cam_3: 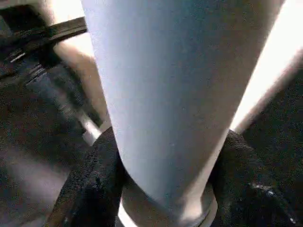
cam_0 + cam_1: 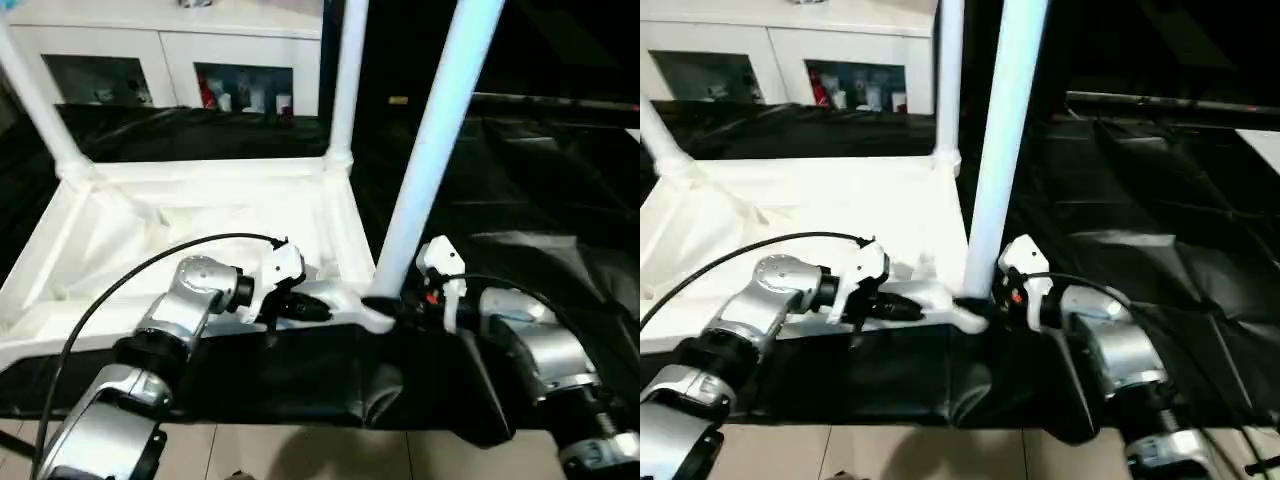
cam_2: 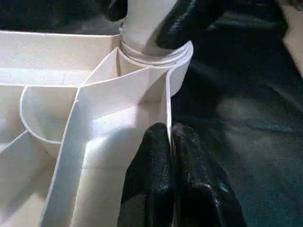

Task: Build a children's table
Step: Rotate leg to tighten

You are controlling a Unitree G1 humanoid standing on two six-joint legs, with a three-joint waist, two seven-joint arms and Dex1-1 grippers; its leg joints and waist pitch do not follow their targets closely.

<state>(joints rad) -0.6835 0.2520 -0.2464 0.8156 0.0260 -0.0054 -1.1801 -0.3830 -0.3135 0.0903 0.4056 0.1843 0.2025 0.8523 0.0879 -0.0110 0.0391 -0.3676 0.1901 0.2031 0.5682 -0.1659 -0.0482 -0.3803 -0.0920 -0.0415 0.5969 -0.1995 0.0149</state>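
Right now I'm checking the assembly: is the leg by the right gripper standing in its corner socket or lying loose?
Standing in. The leg rises upright from the corner socket, with the right gripper clamped around its base.

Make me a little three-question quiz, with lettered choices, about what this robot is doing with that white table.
1. Where does the right gripper hold?
A. the base of the near leg
B. the far left leg
C. the black cloth

2. How many legs stand up from the table top in the head views?
A. one
B. three
C. five

3. What is the left gripper doing?
A. hanging open in the air
B. pinching a thin rim of the top
C. holding a screwdriver

Answers: 1 A, the right wrist view has black fingers on both sides of the leg just above its socket. 2 B, one at the near corner and two at the far corners. 3 B, its two fingers close on the upright white wall.
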